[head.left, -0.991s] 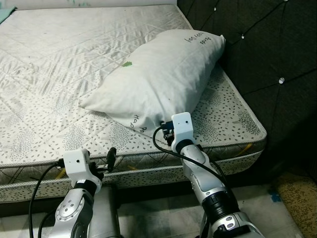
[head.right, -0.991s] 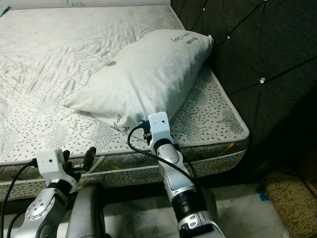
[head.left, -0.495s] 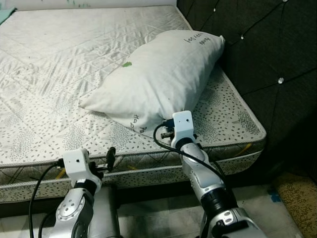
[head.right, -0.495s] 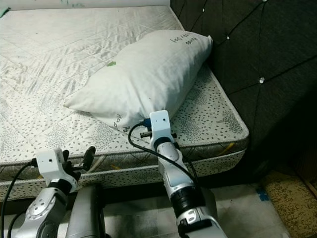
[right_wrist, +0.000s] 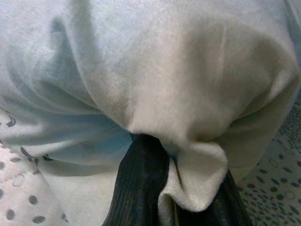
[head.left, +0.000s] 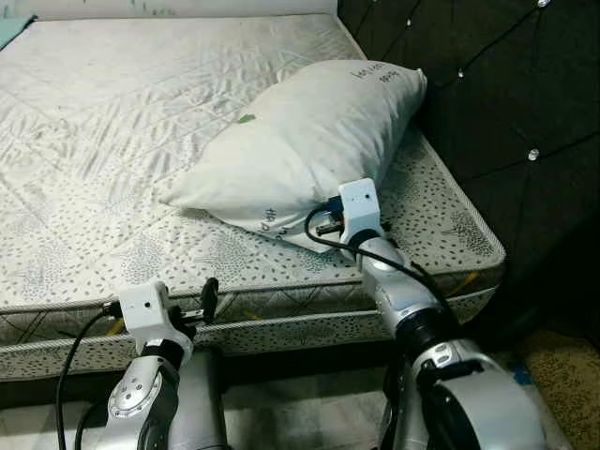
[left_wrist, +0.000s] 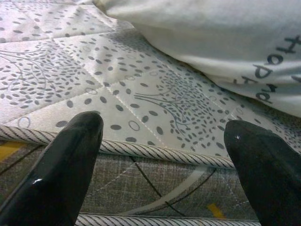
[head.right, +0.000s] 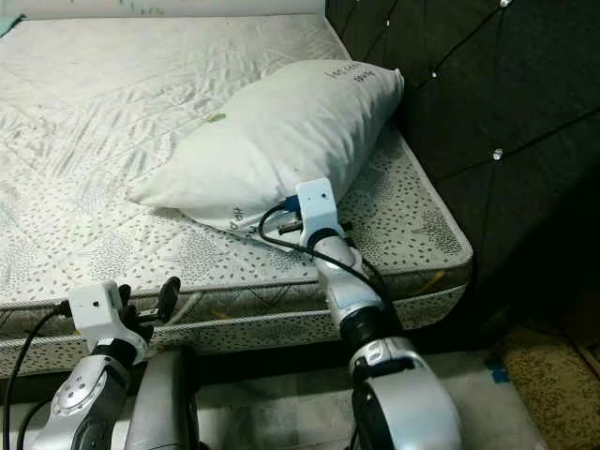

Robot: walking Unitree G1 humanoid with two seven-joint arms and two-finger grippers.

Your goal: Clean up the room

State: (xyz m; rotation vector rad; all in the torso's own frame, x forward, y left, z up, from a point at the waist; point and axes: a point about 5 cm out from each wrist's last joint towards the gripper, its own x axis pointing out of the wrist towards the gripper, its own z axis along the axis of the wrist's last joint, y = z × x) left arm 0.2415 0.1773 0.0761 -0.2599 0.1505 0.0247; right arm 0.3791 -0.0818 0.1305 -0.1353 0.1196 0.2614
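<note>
My right gripper (right_wrist: 176,197) is clamped on the near corner of the pillow (head.left: 309,141); in my right wrist view a fold of the white fabric is bunched between my two black fingers (right_wrist: 141,183), which press in on it from both sides. From my head, that wrist sits over the mattress (head.left: 112,141) close to its near edge, with a black cable looping off the white camera block on it.

The pillow lies on the right part of the mattress, its long axis running from my gripper away toward the far right, where its far end rests against the dark tufted headboard (head.left: 487,84). There is dark handwriting near both ends of it and a small green mark on its upper face.

My left gripper (left_wrist: 162,165) hangs low in front of the bed, level with the mattress's side, its fingers spread wide with nothing between them. Past them my left wrist view shows the piped mattress edge, the leaf-patterned quilting, and the lettered underside of the pillow beyond.

The mattress is bare, pale, quilted in diagonal lines. A patterned rug (head.left: 562,370) lies on the floor at the lower right, below the headboard.
</note>
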